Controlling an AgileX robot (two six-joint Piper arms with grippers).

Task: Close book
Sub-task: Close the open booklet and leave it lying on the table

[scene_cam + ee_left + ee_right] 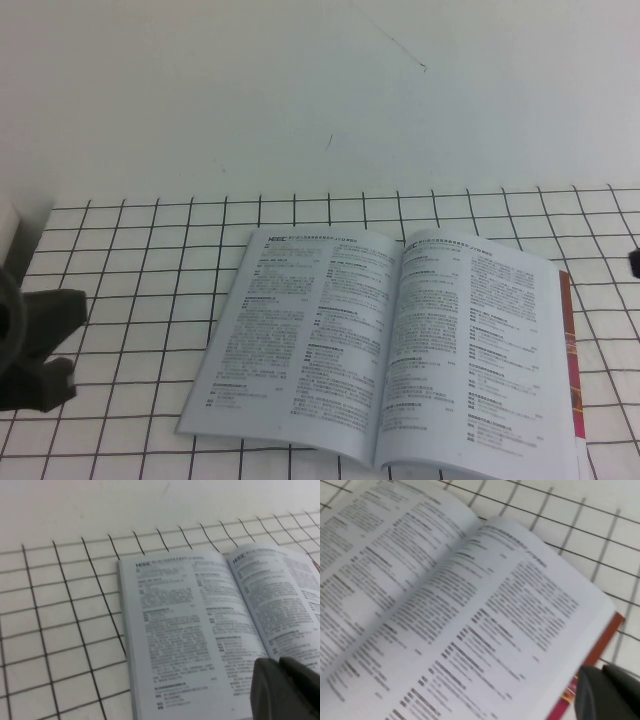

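While the book [390, 345] lies open and face up, its two printed pages spread either side of the centre fold, both arms sit at the edges of the scene. The book rests on a white table [140, 250] ruled with a black grid, right of centre and towards the robot's side, turned slightly askew to the grid lines. A strip of red cover [567, 350] shows beyond the outer edge of the right-hand page. The left gripper [45, 350] sits low at the table's left side, well apart from the left-hand page. The right gripper [634, 263] appears only as a dark tip at the far right, near the book's right edge. Whether either gripper is clenched or released cannot be told; neither is touching the book.
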